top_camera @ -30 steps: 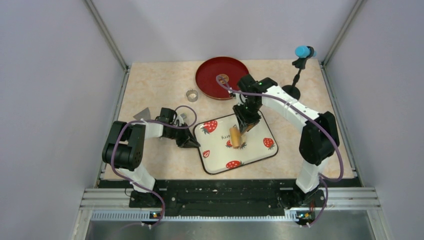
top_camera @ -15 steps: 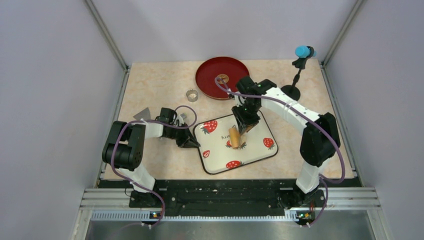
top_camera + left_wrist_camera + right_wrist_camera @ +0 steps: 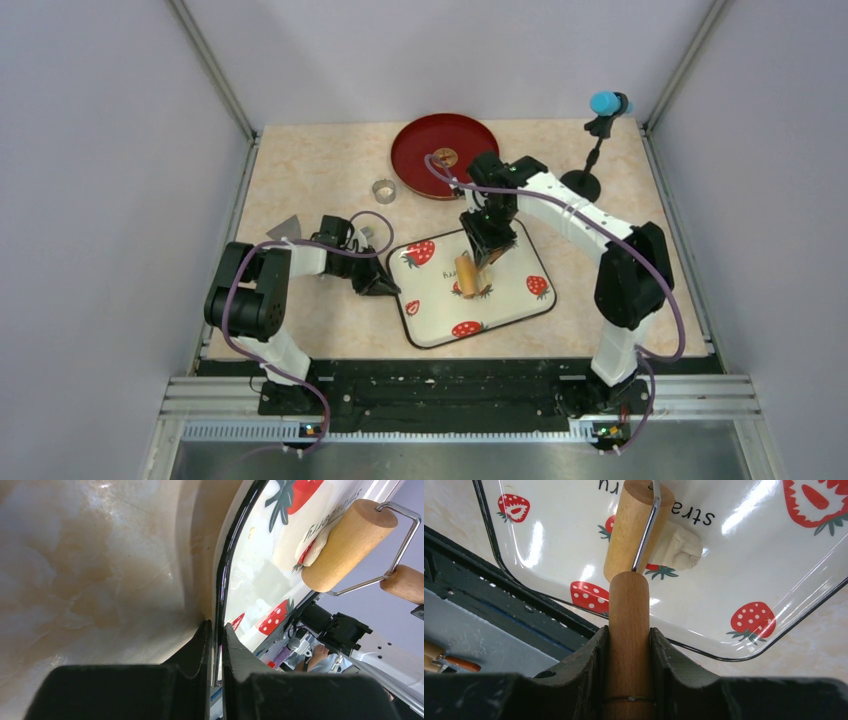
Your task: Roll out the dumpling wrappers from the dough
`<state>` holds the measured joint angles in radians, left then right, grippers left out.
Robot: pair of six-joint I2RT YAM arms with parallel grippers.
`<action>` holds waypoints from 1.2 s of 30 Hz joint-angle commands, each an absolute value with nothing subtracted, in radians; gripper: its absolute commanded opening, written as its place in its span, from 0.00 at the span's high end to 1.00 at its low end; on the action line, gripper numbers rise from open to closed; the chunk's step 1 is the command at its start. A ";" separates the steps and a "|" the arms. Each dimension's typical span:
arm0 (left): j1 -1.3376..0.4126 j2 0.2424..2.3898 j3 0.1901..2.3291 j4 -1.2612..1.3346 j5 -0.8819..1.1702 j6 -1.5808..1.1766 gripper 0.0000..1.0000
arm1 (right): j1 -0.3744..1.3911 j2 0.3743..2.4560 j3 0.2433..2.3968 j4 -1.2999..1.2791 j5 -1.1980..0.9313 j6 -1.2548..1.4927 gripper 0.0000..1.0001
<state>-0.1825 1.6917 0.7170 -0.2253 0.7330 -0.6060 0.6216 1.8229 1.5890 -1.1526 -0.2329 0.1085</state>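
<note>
The dough lies part-flattened under the wooden roller on the strawberry tray; the roller's handle is clamped in the right tool, shifted slightly leftward, so rolling is judged under way; the tray's rim is pinched by the left tool.

Most of dough hidden under roller, one lumpy end showing; from overhead it's too small to tell. Tray cut off by frame edges in both wrist views. Small thing on red plate too tiny to identify.
</note>
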 commanded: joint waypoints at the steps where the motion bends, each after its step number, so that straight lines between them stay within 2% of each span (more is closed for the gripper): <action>1: -0.186 1.728 0.695 -0.228 0.601 -0.575 1.00 | 0.684 1.923 1.563 -1.070 -0.300 0.119 1.00; 20: -0.186 1.729 0.692 -0.226 0.603 -0.576 1.00 | 0.705 1.922 1.715 -1.106 -0.295 0.103 1.00; 27: -0.186 1.725 0.688 -0.224 0.604 -0.577 1.00 | 0.703 1.884 1.842 -1.103 -0.401 0.086 1.00; 36: -0.185 1.725 0.692 -0.229 0.604 -0.572 1.00 | 0.644 1.844 1.931 -1.172 -0.331 0.096 1.00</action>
